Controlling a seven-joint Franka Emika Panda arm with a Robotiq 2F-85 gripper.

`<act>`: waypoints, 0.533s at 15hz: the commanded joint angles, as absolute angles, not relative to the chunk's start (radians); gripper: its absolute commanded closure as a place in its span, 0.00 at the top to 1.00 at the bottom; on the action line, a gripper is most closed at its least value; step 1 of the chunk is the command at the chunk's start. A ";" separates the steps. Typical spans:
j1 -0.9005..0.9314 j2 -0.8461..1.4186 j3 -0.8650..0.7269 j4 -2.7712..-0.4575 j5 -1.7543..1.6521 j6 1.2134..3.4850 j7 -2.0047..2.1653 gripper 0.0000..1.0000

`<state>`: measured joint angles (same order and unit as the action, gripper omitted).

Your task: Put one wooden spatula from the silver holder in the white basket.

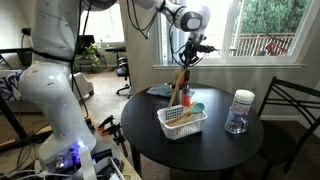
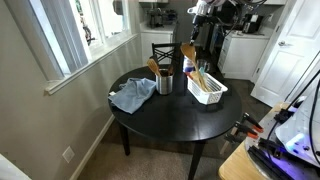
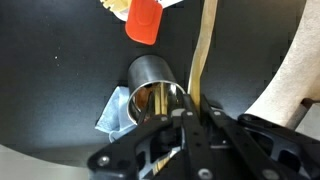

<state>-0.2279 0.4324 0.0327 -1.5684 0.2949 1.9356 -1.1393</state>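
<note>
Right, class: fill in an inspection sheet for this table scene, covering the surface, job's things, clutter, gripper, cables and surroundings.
Surface: round black table.
Job's things: wooden spatula held in the gripper with its lower end at the white basket; silver holder upright, other wooden utensils in it; white basket next to the holder, items already inside.
Clutter: blue cloth; clear jar with white lid.
Grippers: gripper shut on the spatula, above the table.
Cables: cables near the robot base, off the table.
Surroundings: window; chair.
</note>
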 commanded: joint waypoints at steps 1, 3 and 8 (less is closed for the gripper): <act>-0.271 0.403 0.007 -1.663 0.363 1.967 -1.133 0.06; -0.291 0.412 -0.011 -1.679 0.384 1.967 -1.126 0.06; -0.313 0.419 -0.041 -1.714 0.421 2.018 -1.094 0.06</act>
<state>-0.3047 0.4426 -0.0362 -1.6651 0.3827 1.9517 -1.1268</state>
